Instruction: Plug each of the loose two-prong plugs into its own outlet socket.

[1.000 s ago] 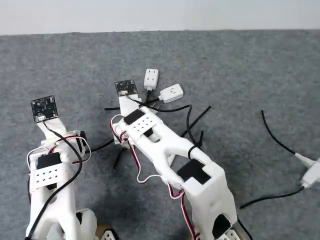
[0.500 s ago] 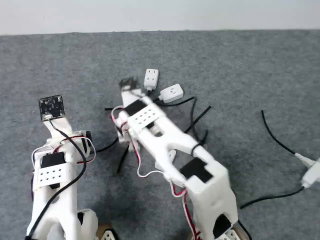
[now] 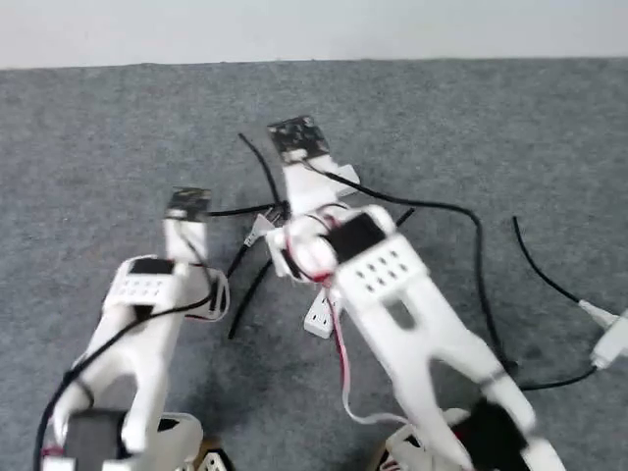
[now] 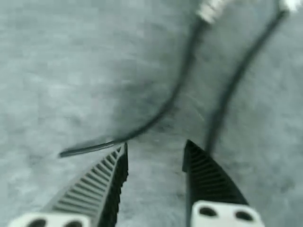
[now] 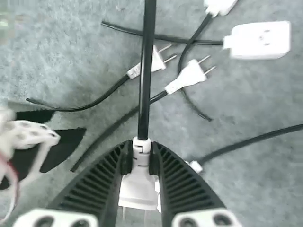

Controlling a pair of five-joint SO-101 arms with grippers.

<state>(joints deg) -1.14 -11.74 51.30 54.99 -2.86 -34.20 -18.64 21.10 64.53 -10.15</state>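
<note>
Right wrist view: white two-prong plug (image 5: 138,182) clamped at its cord end between the fingers of the right tool (image 5: 139,150). Its black cord (image 5: 146,71) runs straight out past the fingertips. On the grey table (image 5: 71,56) beyond lie two loose plugs side by side: one (image 5: 152,58) partly under the held cord, the other (image 5: 189,75) just beside it. Both have their prongs turned toward a white outlet socket (image 5: 259,40), near them but not touching. A second white cord end (image 5: 218,5) lies just beside that socket, and thin black cords cross the table between these pieces. High view: right arm (image 3: 392,285) stands over the middle of the table, so the held plug sits mid-table toward the far side; left arm (image 3: 147,294) to its left. A white block (image 3: 317,316) lies on the table against the near-left flank of the right arm, partly covered by it. Another white cord-end piece (image 3: 610,339) sits at the right edge, well apart from both arms. Left wrist view: left tool (image 4: 155,151) has its fingers spread, with grey table showing between them. A thin cord end (image 4: 90,147) lies just beside one fingertip, and more black cords (image 4: 180,85) trail away beyond.
</note>
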